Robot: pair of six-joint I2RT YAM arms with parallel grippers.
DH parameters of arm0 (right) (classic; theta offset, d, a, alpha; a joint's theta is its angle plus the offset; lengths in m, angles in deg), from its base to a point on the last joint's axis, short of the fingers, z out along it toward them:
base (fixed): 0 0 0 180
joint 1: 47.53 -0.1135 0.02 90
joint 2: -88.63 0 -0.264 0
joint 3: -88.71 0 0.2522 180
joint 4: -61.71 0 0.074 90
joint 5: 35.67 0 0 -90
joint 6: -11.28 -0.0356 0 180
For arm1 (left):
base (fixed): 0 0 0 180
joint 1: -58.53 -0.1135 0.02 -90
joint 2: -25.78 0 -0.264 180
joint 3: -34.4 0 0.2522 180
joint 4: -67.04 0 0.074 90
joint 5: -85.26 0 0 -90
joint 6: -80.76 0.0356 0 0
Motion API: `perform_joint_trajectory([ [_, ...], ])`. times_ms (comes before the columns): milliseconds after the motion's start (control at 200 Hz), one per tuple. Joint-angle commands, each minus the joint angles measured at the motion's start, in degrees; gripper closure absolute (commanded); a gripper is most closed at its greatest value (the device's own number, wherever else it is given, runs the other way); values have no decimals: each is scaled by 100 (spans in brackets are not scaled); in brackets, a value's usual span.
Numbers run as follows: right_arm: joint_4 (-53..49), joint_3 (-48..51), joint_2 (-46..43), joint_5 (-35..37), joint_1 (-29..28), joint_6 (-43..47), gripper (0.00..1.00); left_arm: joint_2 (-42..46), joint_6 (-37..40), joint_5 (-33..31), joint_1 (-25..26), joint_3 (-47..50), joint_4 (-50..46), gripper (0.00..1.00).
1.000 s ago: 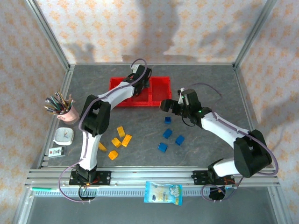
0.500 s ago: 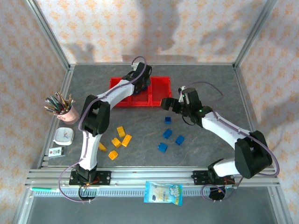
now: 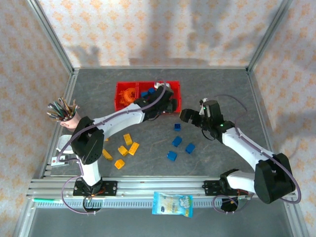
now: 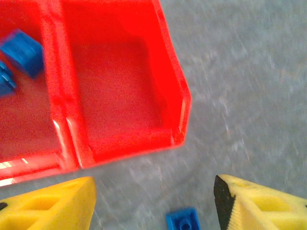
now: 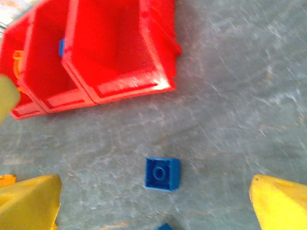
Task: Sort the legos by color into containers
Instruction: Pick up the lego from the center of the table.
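First, closest in, yellow legos (image 3: 133, 148) and blue legos (image 3: 176, 141) lie loose on the table (image 3: 222, 89) — light, rigid, slick plastic by our judgement; we grip across two flat side faces. Farther out, both pincers stand wide and hold nothing: the right gripper (image 5: 153, 206) over one blue brick (image 5: 162, 174), the left gripper (image 4: 153, 206) at the near edge of the containers (image 3: 117, 96).

Here we are in a robot lab's test cell: a grey table (image 3: 222, 89) fenced by aluminium posts (image 3: 52, 37) and wallpaper-print backdrop panels (image 3: 163, 29). Along the table's near edge runs a slotted aluminium rail (image 3: 163, 186), with the left arm (image 3: 123, 116) and right arm (image 3: 247, 148) bolted on. At the table's left edge stands a pink cup of pens (image 3: 69, 120).
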Motion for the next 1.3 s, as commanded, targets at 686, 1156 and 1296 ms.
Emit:
perform_joint_trajectory([
  [686, -346, 848, -723, 322, 249, -335, 0, -1723, -843, -25, 707, -489, -164, 24],
  [1156, -283, 885, -707, 254, 285, -292, 0, -2061, -854, -290, 707, -684, -312, 49],
  [1296, -227, 875, -677, 120, 290, -240, 0, -1929, -847, -310, 707, -620, -276, 58],
])
